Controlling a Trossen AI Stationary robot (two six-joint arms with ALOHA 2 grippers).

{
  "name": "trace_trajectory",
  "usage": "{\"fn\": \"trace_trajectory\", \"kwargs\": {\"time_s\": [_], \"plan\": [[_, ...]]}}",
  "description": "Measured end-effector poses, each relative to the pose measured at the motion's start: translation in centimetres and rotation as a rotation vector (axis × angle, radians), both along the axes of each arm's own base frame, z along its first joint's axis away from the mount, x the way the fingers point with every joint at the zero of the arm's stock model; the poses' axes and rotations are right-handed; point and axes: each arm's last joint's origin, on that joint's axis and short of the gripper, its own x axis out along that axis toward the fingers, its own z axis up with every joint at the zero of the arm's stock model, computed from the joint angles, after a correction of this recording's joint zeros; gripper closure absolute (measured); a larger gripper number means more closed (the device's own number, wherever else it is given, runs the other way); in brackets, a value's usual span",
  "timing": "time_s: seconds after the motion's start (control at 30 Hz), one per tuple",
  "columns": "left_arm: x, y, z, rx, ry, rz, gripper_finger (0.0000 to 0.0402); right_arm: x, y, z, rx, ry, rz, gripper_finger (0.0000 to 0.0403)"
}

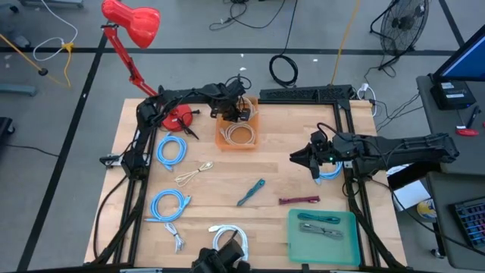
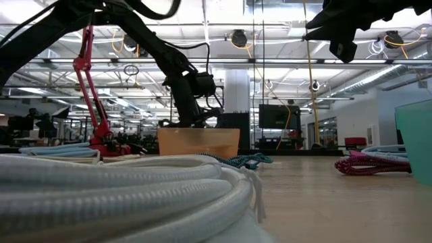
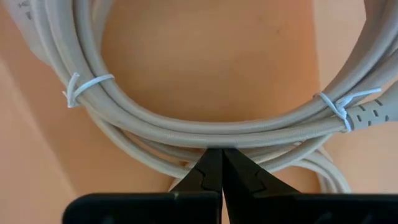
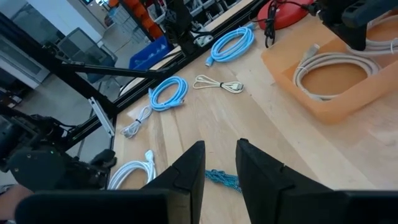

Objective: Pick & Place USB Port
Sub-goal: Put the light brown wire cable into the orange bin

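Note:
An orange bin (image 1: 238, 129) stands at the table's far middle, with a coiled beige USB cable (image 1: 241, 135) tied with white twist ties lying on its floor. My left gripper (image 3: 221, 154) reaches down into the bin and is shut, its tips at the coil's strands. In the low view it stands behind the bin's wall (image 2: 199, 142). My right gripper (image 4: 219, 163) hangs open above the table's right side (image 1: 314, 163), with nothing between its fingers. My left gripper comes steeply from above, and its shut fingertips (image 3: 211, 163) meet against the coil's bundled strands (image 3: 217, 138). The fingers lie across the strands. The coil lies flat on the bin's floor. I cannot tell whether a strand is caught between the tips.
Loose on the table lie blue cable coils (image 1: 171, 149) (image 1: 168, 203), a small beige cable (image 1: 195, 174), a teal one (image 1: 251, 192), a maroon one (image 1: 298, 200) and a white coil (image 1: 227, 239). A green tray (image 1: 322, 236) holding a cable sits near right. A red lamp (image 1: 132, 23) stands far left.

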Motion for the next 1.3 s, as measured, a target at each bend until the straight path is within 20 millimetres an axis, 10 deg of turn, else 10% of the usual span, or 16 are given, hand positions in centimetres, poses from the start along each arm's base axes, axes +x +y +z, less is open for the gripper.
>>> {"fn": "trace_trajectory", "kwargs": {"time_s": [1.3], "plan": [[-1.8,-0.8,3.5,0.047,0.077,-0.037,0.0345,0.0,0.0,0.1,0.008,-0.008,0.002,0.0319]]}}
